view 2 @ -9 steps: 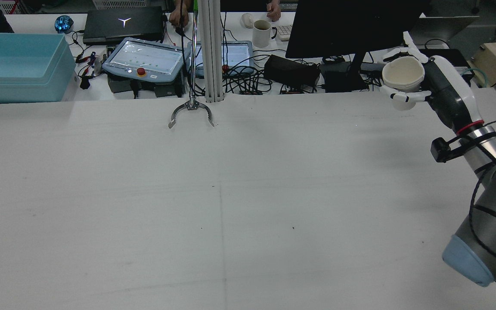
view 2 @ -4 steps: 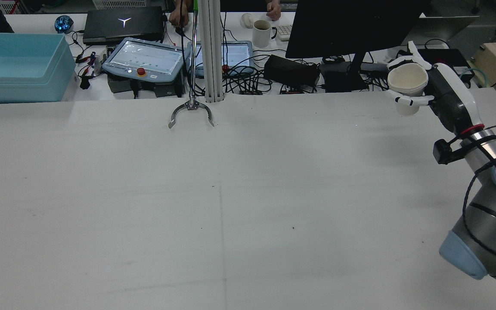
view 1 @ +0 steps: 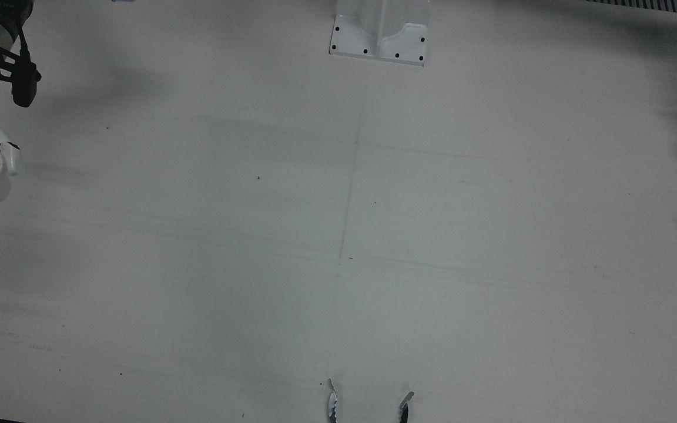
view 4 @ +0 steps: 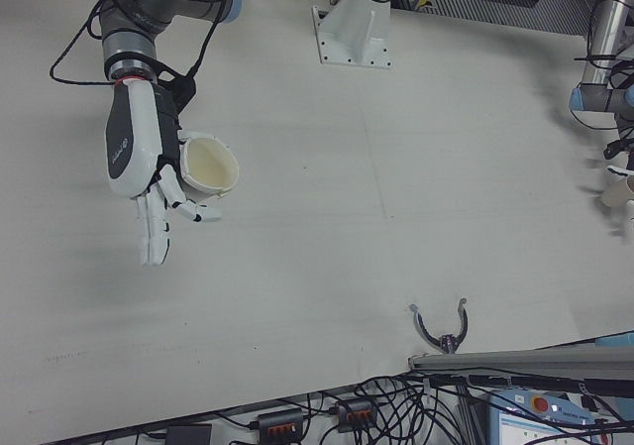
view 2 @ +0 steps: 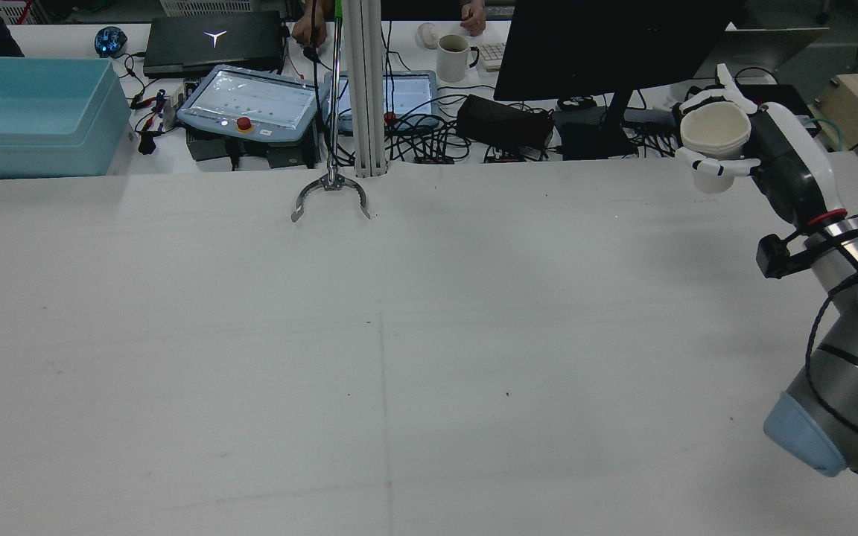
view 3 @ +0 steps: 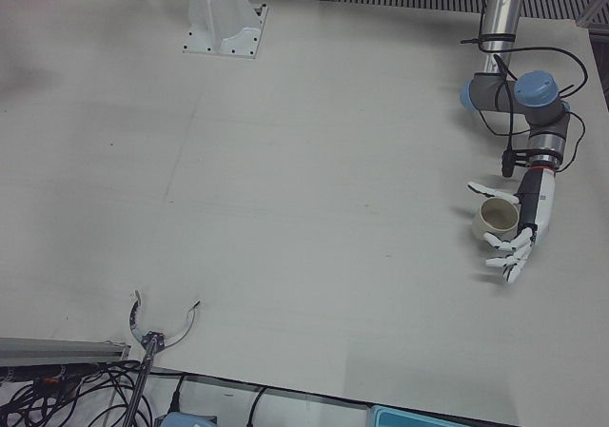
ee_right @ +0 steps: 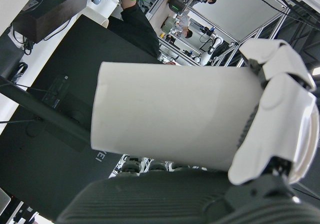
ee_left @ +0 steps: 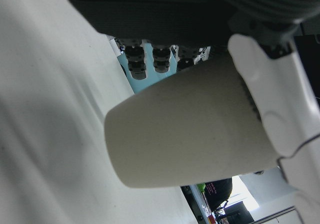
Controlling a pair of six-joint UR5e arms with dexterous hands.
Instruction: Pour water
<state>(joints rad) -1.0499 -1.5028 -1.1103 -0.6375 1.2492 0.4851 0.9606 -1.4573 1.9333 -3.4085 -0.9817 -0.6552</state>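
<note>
My right hand is wrapped around a paper cup, holding it upright and clear of the table at its right far corner. My left hand holds a second cup over the left side, though some fingers look splayed, so I cannot judge how firm that grip is.
</note>
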